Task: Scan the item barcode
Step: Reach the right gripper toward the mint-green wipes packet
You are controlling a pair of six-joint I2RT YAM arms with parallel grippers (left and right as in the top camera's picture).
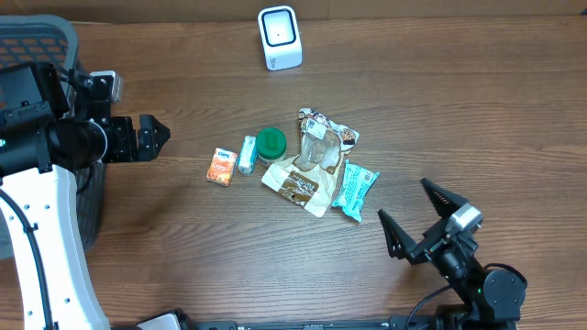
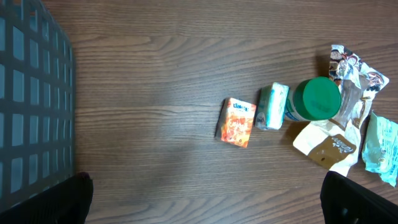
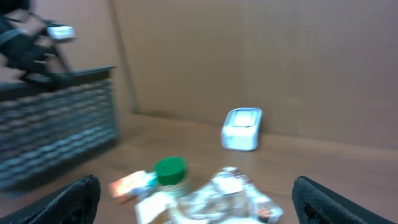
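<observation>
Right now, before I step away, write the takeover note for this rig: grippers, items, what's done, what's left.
Left gripper: open, empty, beside the basket.
Right gripper: open, empty, apart from the items.
Items: orange box, green-lidded jar, teal wrapper and brown pouch clustered mid-table. The scanner stands at the far edge, apart from them.
Done: nothing picked up.
Left: grasp an item and present its barcode to the scanner.
</observation>
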